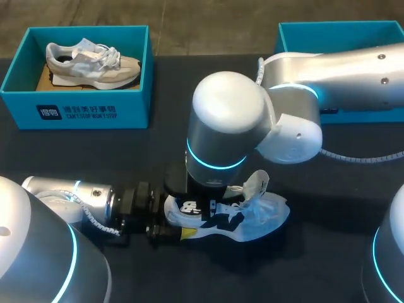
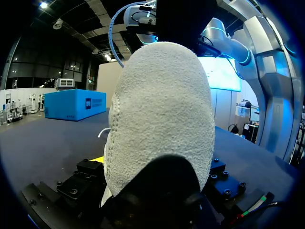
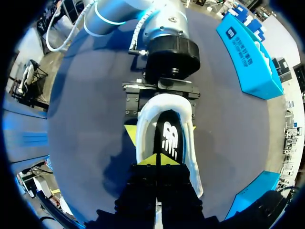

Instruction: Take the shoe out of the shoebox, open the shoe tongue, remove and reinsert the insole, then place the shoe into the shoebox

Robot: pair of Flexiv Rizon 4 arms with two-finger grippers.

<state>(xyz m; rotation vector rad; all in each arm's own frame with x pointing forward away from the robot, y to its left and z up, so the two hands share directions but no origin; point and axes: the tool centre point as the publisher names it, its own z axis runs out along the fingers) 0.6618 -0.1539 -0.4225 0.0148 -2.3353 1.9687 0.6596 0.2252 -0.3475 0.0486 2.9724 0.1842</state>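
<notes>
A white shoe [image 1: 265, 218] stands upright on the dark table, near the front middle. My left gripper [image 1: 177, 216] comes in low from the left. It holds the shoe's heel [image 2: 162, 119] between its widely spread fingers, one yellow tip [image 3: 129, 132] against the heel's side. My right arm [image 1: 233, 126] reaches down over the shoe. Its gripper [image 3: 157, 161] is shut, the tips together on the black insole [image 3: 169, 138] inside the shoe. I cannot tell whether they pinch it. The tongue and laces [image 1: 255, 184] are pulled up and out.
A teal shoebox [image 1: 76, 113] at the back left holds a grey and white sneaker [image 1: 95, 63]. A second teal box [image 1: 297, 31] stands at the back right, mostly behind my right arm. Bare dark table lies between the boxes and the shoe.
</notes>
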